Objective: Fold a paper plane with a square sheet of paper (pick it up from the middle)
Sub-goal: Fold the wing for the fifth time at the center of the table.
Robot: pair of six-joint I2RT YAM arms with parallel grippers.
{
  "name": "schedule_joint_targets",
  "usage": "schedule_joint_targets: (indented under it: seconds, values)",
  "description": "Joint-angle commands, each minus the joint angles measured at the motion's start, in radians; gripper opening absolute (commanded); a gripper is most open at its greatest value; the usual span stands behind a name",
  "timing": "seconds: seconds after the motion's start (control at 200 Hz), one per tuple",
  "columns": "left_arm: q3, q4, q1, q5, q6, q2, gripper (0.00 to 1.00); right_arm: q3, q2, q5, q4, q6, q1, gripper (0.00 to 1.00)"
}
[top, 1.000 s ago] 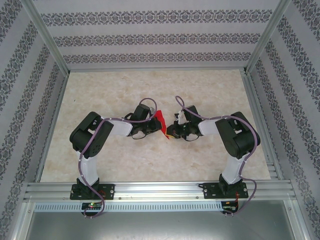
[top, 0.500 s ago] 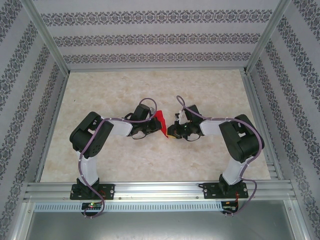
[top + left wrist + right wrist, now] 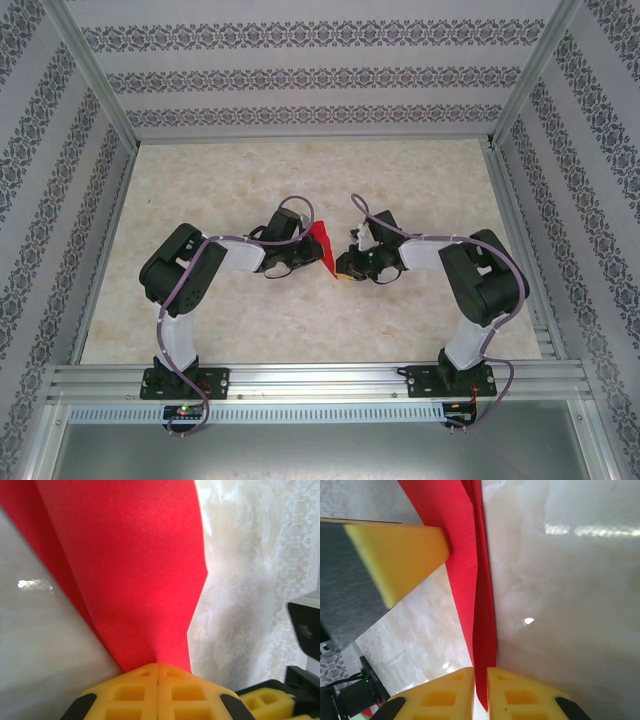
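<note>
Bright red paper [image 3: 321,243], yellow gripper pads [image 3: 131,696], cream marbled table [image 3: 230,180], grey floral-striped white walls [image 3: 300,78]

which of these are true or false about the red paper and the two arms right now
1. The left gripper's yellow fingers are shut on the thin bright red paper. True.
2. The paper lies flat on the beige marbled table. False: it stands up, folded, between both grippers.
3. The paper passes between the right gripper's fingers. True.
4. The grippers meet beside the patterned back wall. False: they meet near the table's middle.
</note>
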Motion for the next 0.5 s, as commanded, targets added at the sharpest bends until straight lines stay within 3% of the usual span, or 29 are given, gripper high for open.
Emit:
schedule_joint_targets:
  seconds: [0.0,0.145,0.495]
  values:
    - [-0.005,-0.113,-0.007,-0.047,0.019,0.021,0.08,0.023,-0.073,0.077,-0.084,-0.046,0.011,0.16]
    - [-0.007,-0.113,-0.007,-0.046,0.019,0.020,0.08,0.051,-0.073,0.056,-0.075,-0.056,0.025,0.16]
    - [-0.008,-0.111,-0.008,-0.043,0.015,0.018,0.08,0.116,0.086,-0.026,0.013,-0.024,0.057,0.12]
